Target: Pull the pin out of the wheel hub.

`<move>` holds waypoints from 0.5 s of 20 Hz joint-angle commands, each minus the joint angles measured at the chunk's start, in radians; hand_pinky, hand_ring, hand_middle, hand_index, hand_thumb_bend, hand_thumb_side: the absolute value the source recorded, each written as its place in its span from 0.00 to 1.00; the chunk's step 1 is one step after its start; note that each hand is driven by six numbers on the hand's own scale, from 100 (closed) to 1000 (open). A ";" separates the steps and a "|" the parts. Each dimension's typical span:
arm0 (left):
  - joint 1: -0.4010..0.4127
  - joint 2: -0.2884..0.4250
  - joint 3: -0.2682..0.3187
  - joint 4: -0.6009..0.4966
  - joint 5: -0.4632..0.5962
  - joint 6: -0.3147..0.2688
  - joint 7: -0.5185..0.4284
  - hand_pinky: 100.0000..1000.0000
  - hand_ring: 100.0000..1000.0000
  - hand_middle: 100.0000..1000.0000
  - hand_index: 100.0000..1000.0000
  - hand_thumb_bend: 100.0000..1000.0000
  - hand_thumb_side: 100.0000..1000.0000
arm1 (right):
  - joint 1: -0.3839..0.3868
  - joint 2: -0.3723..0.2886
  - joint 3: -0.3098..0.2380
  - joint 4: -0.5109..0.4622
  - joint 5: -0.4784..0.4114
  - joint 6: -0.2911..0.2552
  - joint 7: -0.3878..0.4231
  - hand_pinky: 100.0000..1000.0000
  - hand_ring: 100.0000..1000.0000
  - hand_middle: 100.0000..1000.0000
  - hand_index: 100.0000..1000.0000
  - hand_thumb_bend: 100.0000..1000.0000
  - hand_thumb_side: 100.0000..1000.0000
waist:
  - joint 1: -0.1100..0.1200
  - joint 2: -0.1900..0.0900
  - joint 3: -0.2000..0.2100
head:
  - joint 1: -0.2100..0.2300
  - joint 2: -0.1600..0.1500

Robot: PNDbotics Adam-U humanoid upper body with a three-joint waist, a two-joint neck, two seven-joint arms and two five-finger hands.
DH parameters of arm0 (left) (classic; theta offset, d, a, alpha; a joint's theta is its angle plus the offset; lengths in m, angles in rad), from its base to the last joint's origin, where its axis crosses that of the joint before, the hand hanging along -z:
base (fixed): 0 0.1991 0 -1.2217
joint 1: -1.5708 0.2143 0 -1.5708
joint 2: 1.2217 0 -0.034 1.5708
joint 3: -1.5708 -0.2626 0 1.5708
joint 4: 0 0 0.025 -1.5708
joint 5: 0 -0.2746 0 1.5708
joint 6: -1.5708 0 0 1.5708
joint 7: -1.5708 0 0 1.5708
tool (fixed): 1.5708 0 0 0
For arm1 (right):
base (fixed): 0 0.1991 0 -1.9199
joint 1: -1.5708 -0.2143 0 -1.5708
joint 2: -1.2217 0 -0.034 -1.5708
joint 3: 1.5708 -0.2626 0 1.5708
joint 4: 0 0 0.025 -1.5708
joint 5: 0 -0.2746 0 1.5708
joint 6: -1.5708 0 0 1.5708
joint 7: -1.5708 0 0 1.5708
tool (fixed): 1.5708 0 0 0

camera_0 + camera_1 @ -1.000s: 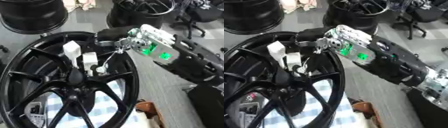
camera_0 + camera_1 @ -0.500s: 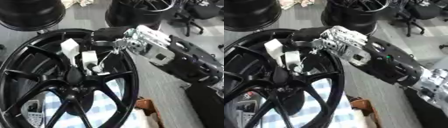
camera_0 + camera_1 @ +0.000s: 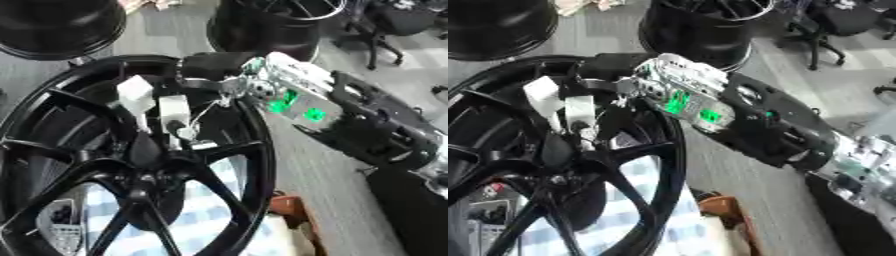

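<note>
A large black spoked wheel hub (image 3: 131, 170) fills the left of both views. Two white blocks (image 3: 136, 92) (image 3: 173, 107) stand just above its centre, on what looks like a small pin (image 3: 179, 131) set in the hub. A thin pale cord (image 3: 208, 107) runs from the pin up to my right hand (image 3: 210, 67). That hand is black and lies over the hub's upper rim, right beside the blocks. Its dark shape merges with the rim. Green lights (image 3: 293, 102) glow on the silver wrist. My left hand is out of sight.
Two more black wheels (image 3: 52, 25) (image 3: 271, 25) stand at the back, with an office chair (image 3: 394, 20) at the far right. A blue-and-white checked cloth (image 3: 219, 220) lies under the hub. A brown object (image 3: 289, 210) and a small keypad device (image 3: 61, 232) are nearby.
My right wrist's green lights were off half a second ago and show again. The hand stays at the upper rim by the blocks. The pin and blocks look unmoved.
</note>
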 commanded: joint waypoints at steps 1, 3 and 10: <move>-0.010 0.003 -0.005 -0.014 -0.009 -0.002 -0.006 0.76 0.58 0.54 0.79 0.00 0.68 | -0.010 -0.013 -0.008 -0.007 0.018 0.010 0.007 0.84 0.73 0.71 0.84 0.12 0.33 | 0.008 -0.009 0.000 | -0.008 0.005; -0.009 0.002 -0.006 -0.014 -0.012 -0.003 -0.007 0.76 0.58 0.54 0.78 0.00 0.68 | -0.008 -0.013 -0.008 -0.007 0.023 0.015 0.013 0.84 0.71 0.71 0.84 0.12 0.33 | 0.008 -0.007 0.000 | -0.012 0.005; -0.008 0.000 -0.009 -0.014 -0.022 0.000 -0.006 0.76 0.58 0.54 0.78 0.00 0.69 | -0.006 -0.008 -0.007 -0.007 -0.006 0.036 0.013 0.83 0.54 0.64 0.80 0.06 0.33 | 0.009 -0.003 -0.001 | -0.018 0.005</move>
